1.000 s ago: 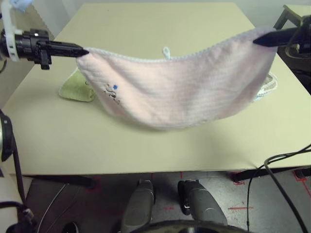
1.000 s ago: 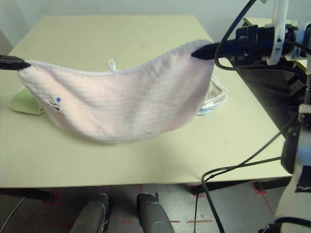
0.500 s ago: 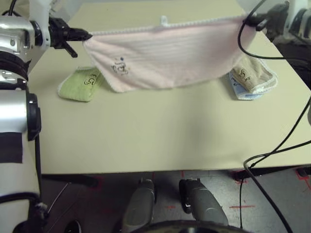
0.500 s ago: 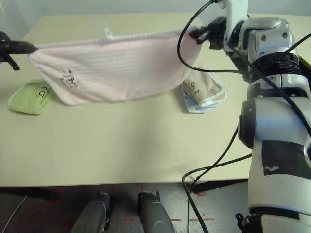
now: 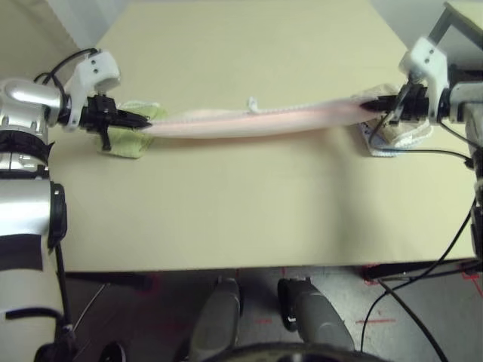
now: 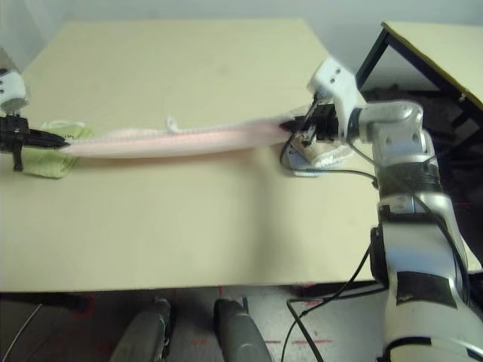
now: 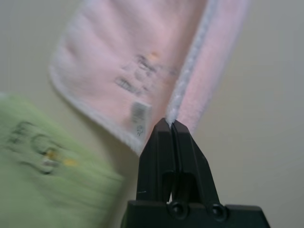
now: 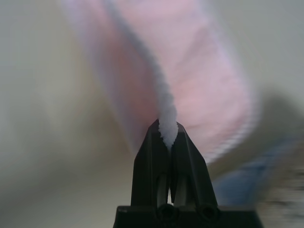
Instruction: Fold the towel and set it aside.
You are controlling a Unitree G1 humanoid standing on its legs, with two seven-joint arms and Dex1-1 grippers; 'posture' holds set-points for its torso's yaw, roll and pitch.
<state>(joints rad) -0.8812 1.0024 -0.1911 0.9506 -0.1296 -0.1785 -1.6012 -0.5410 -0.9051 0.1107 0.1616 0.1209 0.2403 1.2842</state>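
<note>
The pale pink towel [image 5: 249, 122] is stretched in a long low band across the middle of the table, its white-trimmed edge and small loop upward. My left gripper [image 5: 143, 121] is shut on its left corner, just over the green folded towel [image 5: 124, 139]. My right gripper [image 5: 367, 108] is shut on the right corner, above the beige folded towel [image 5: 411, 134]. In the left wrist view the towel [image 7: 142, 66] shows dark lettering and a white tag beyond the pinched fingers [image 7: 161, 142]. In the right wrist view its trim [image 8: 166, 124] sits between the fingers.
The beige table [image 5: 241, 219] has a wide bare front half. A pale blue cloth [image 5: 371, 143] lies under the beige folded towel at the right. A dark-framed second table [image 6: 430, 53] stands off to the right. Cables hang by my right arm.
Both grippers have come down with the towel's corners. The towel, hanging as a curtain before, is now pulled taut and low near the tabletop.
</note>
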